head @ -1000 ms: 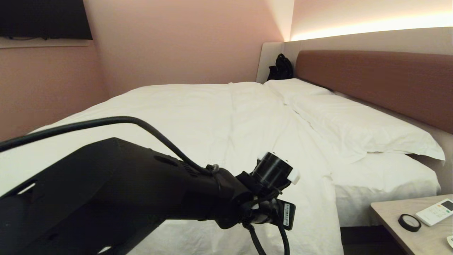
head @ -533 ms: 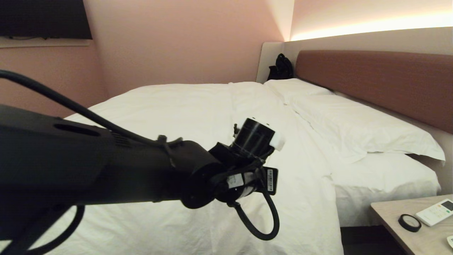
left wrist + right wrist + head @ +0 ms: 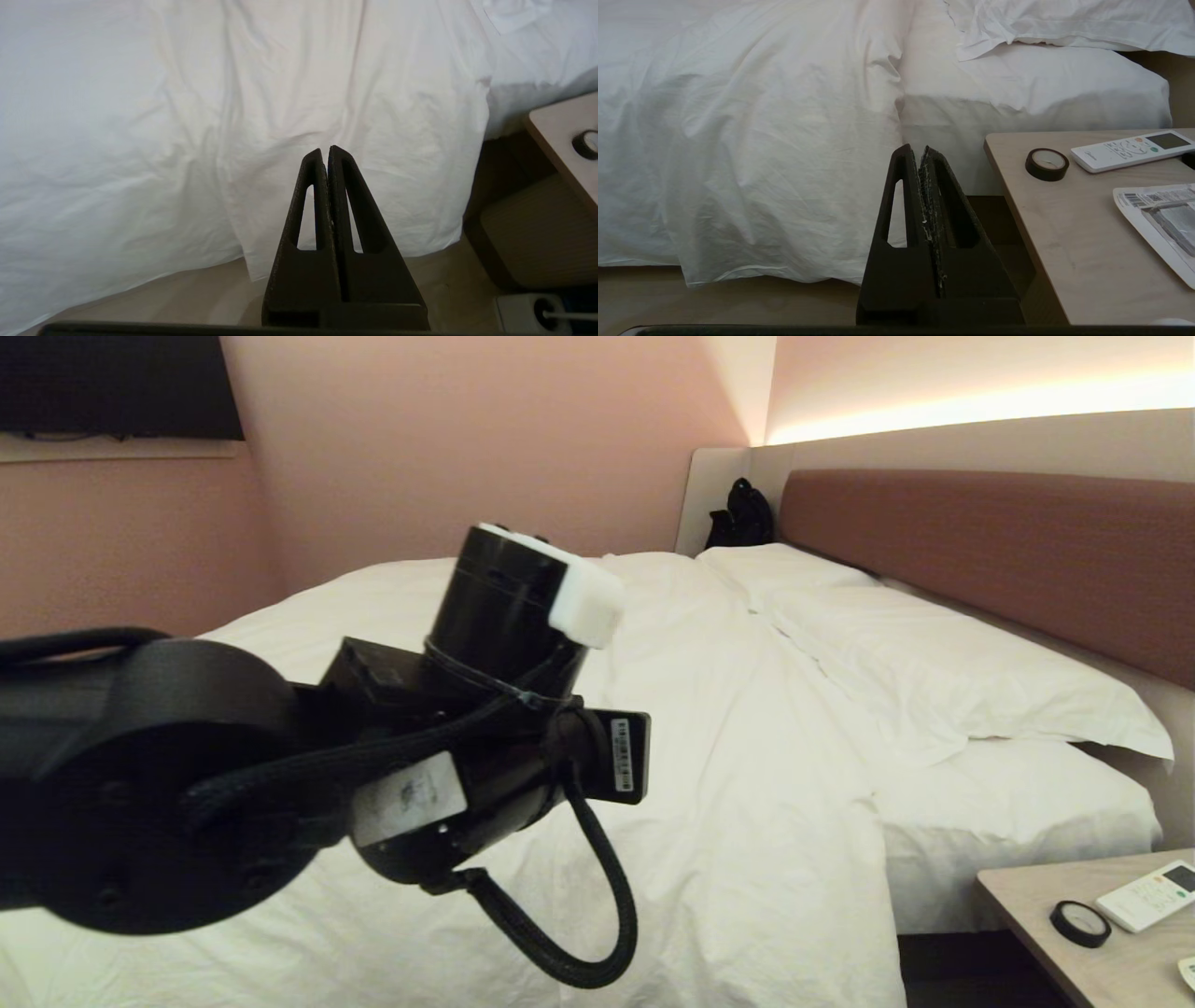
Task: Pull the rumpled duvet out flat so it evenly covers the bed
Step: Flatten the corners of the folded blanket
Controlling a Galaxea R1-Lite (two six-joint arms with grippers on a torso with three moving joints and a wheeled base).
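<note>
Two grippers: both were pressed shut on nothing.
Left gripper [image 3: 325,154]: hung clear above the duvet's near side.
Right gripper [image 3: 919,153]: sat low beside the nightstand [image 3: 1069,233].
Duvet [image 3: 766,821]: lay spread over the bed [image 3: 1008,831], creased, its edge draping toward the floor.
Pillows [image 3: 934,663]: rested along the headboard [image 3: 980,551].

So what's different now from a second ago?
The left arm has swung up and closer to the head camera, away from the duvet. Its gripper is shut on nothing. The duvet, pillows and bedside table stayed put.
</note>
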